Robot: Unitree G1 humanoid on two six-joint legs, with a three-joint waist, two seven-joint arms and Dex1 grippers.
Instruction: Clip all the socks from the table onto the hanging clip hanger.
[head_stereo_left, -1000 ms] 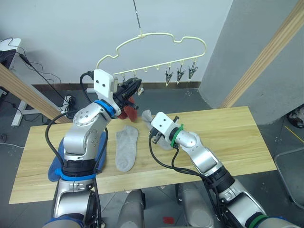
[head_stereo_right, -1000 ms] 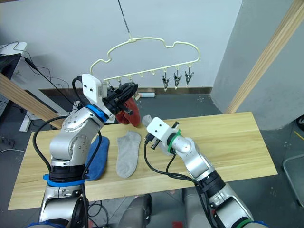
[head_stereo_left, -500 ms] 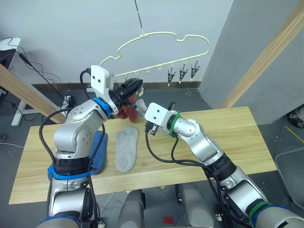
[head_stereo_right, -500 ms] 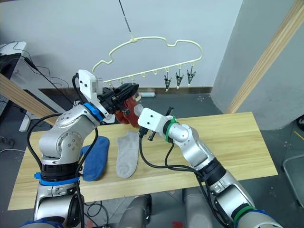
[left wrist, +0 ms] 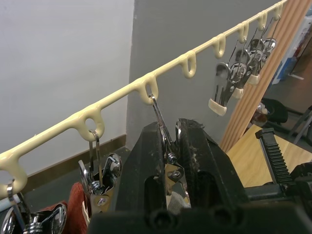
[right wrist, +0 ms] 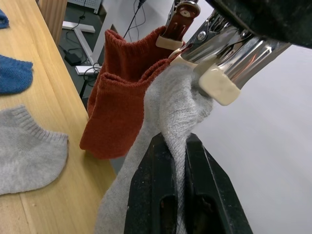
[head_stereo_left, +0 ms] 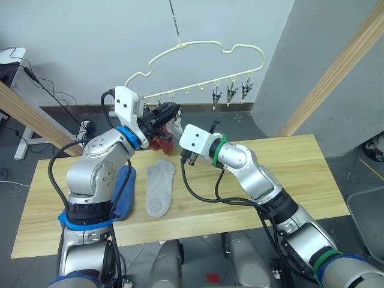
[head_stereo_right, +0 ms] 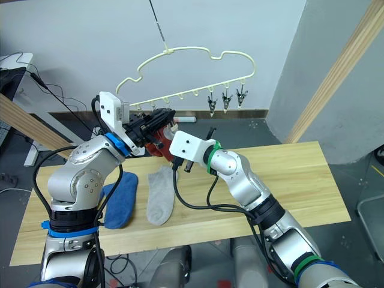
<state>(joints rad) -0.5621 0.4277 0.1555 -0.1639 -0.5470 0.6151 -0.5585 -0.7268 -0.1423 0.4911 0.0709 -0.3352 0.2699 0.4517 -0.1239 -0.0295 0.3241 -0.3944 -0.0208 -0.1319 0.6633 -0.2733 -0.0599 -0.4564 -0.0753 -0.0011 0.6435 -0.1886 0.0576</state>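
Socks lie on the worktop (head_stereo_left: pixel 288 174): a blue sock (head_stereo_left: pixel 123 192) at the left, a grey sock (head_stereo_left: pixel 159 186) beside it. Two red socks (right wrist: pixel 124 97) hang clipped on the clip hanger (head_stereo_left: pixel 204 66). Left gripper (left wrist: pixel 170 146) fingers squeeze a silver clip (left wrist: pixel 168 161); right gripper (right wrist: pixel 178 146) fingers pinch another light grey sock (right wrist: pixel 180 105) at that clip.

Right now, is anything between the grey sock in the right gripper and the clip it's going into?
Nothing visible: the right gripper holds the grey sock right at the clip, squeezed by the left gripper.
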